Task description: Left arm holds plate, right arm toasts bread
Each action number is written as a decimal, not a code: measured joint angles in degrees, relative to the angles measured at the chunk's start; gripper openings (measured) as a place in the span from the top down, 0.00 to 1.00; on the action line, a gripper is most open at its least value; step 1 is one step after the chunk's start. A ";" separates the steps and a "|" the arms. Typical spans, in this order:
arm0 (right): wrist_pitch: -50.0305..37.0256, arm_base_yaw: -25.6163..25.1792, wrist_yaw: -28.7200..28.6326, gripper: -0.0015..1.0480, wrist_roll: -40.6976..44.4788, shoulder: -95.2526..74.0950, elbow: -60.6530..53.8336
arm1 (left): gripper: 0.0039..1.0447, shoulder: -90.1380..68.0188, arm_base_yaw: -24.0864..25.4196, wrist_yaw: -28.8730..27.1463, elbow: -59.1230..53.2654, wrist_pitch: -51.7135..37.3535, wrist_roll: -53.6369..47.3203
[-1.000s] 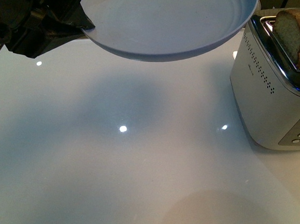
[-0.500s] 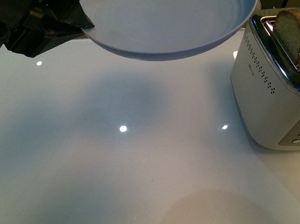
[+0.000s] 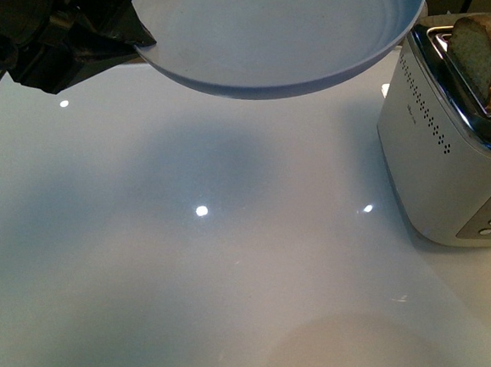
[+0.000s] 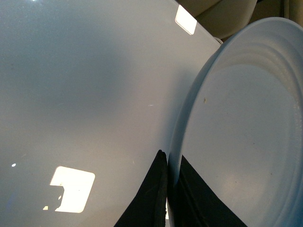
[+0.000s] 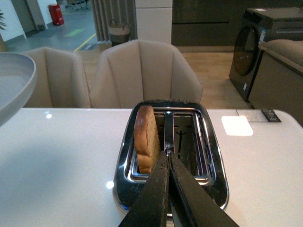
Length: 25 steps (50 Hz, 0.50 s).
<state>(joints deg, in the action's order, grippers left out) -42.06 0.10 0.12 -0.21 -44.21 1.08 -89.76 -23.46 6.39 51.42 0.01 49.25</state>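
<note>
1. Bread, one light brown slice with a darker crust (image 5: 146, 139), stands upright in a slot of the shiny silver and white toaster (image 3: 435, 160). It is in the slot nearer the plate. Its round top sticks up above the slot.
2. The toaster sits on the glossy white table (image 3: 194, 281), on the robot's right side. It has small round buttons on its near end.
3. The black right gripper (image 5: 168, 161) has its two thin fingers pressed together with nothing between them. In the right wrist view they point at the middle of the toaster top, just beside the bread. I cannot tell if they touch the toaster.
4. The round, shallow, pale blue-grey plate (image 3: 284, 27) is up in the air above the table, close to the toaster. It is tipped a little, and its dark shadow falls on the table.
5. The black left gripper (image 3: 136, 39) pinches the plate by its rim. One finger is on top of the rim and one is under it.
6. Two cream padded chairs (image 5: 142, 71) stand behind the far edge of the table.
</note>
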 joint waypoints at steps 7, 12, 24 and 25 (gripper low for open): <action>4.63 0.00 -0.02 0.98 0.00 5.64 -0.02 | 0.97 0.00 0.00 -0.02 0.00 0.00 0.00; 8.61 0.00 -0.02 0.98 0.00 9.94 -0.04 | 0.97 0.00 0.00 -0.02 0.00 0.00 0.00; 15.50 0.00 -0.02 0.98 0.02 17.35 -0.07 | 0.97 0.00 0.00 -0.02 0.00 0.00 0.02; 15.78 0.00 -0.02 0.98 0.02 17.68 -0.07 | 0.97 0.00 0.00 -0.02 0.00 0.00 0.00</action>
<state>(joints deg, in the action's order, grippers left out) -26.28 0.10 0.10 -0.19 -26.52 1.02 -89.76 -23.46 6.37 51.42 0.01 49.25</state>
